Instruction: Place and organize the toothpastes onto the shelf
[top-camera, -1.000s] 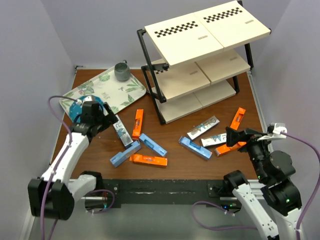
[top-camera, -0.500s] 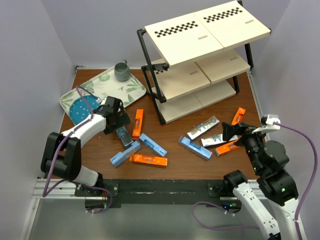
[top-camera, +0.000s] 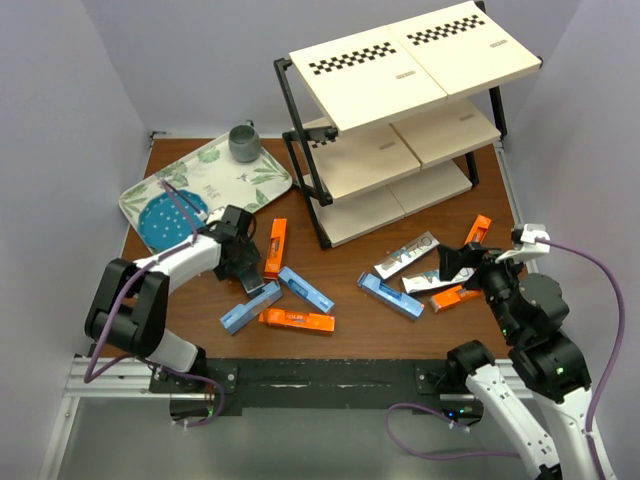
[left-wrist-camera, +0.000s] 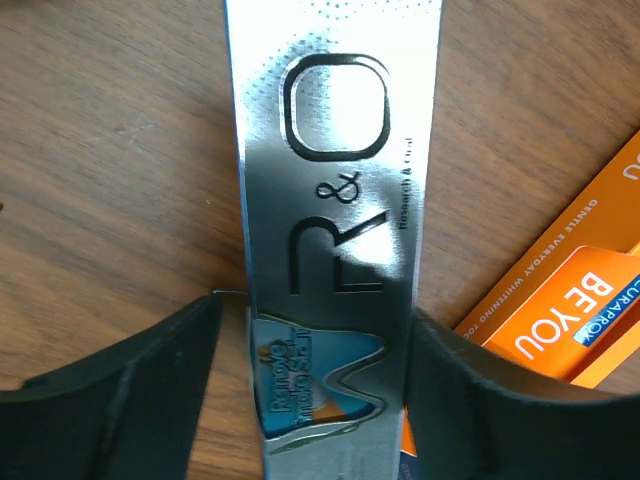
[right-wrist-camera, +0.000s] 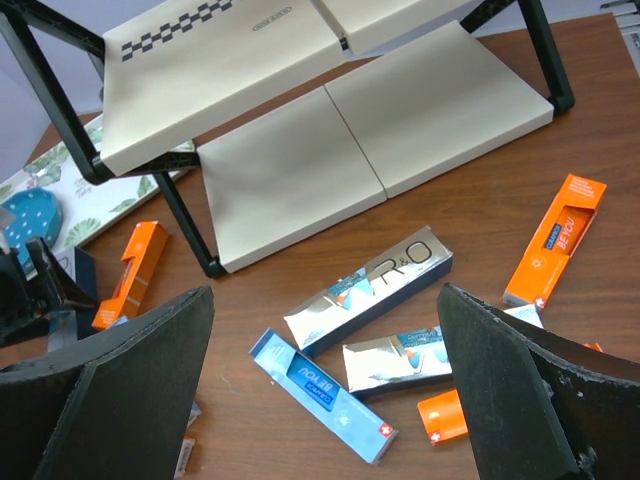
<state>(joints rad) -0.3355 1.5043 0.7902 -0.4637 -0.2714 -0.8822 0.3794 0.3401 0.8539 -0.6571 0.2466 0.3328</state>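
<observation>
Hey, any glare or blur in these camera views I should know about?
Left wrist: patchy glare on the silver carton, lettering readable. Right wrist: near fingers dark and soft-edged, shelf sharp. Top external: even light, no blur.

Pale lilac walls (top-camera: 60, 100) on three sides; dark wood table (top-camera: 350, 322); grey floor (top-camera: 300, 450) below.

The silver carton (left-wrist-camera: 335, 200) reads "R&O", and the orange carton (left-wrist-camera: 560, 305) reads "BE YOU" and "GENTLE EVERYDAY WHITENING".

silver carton (left-wrist-camera: 330, 200) cut off top and bottom, orange carton (left-wrist-camera: 560, 310) cropped at right edge
</observation>
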